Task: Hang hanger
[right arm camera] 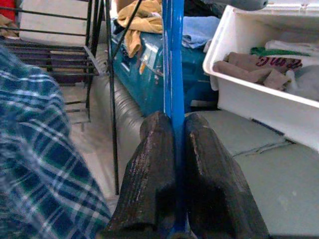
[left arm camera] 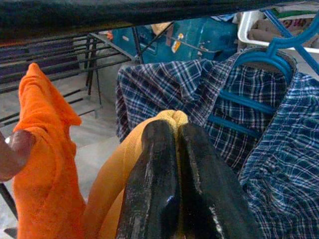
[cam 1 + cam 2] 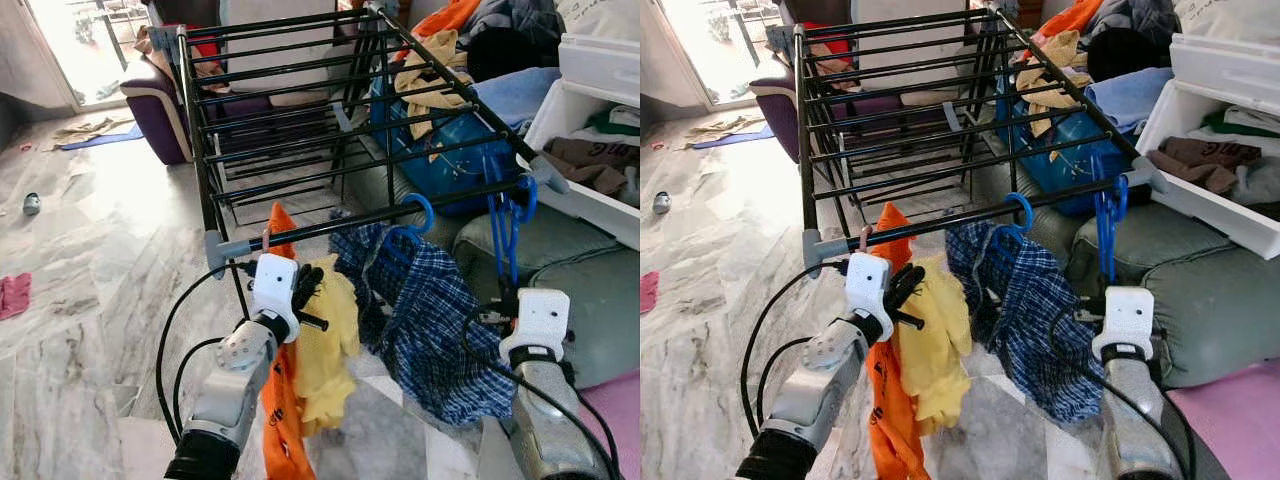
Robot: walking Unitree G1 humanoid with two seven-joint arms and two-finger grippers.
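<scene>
A black drying rack (image 3: 300, 110) stands in front of me. A bare blue hanger (image 3: 507, 225) is held up at the right end of its front bar (image 3: 340, 226). My right gripper (image 1: 175, 122) is shut on the hanger's lower part (image 1: 173, 59), below the bar. Further left on the bar, a second blue hanger (image 3: 420, 208) carries a blue plaid shirt (image 3: 430, 310). My left gripper (image 3: 308, 290) is shut on a yellow garment (image 2: 172, 115) that droops below the bar. An orange garment (image 3: 283, 410) hangs beside it.
A white bin (image 3: 590, 120) of clothes sits at the right on a grey-green sofa (image 3: 560, 270). A blue bag (image 3: 450, 150) and piled clothes lie behind the rack. A purple armchair (image 3: 160, 110) stands at the back left. The marble floor (image 3: 90, 270) has scattered cloths.
</scene>
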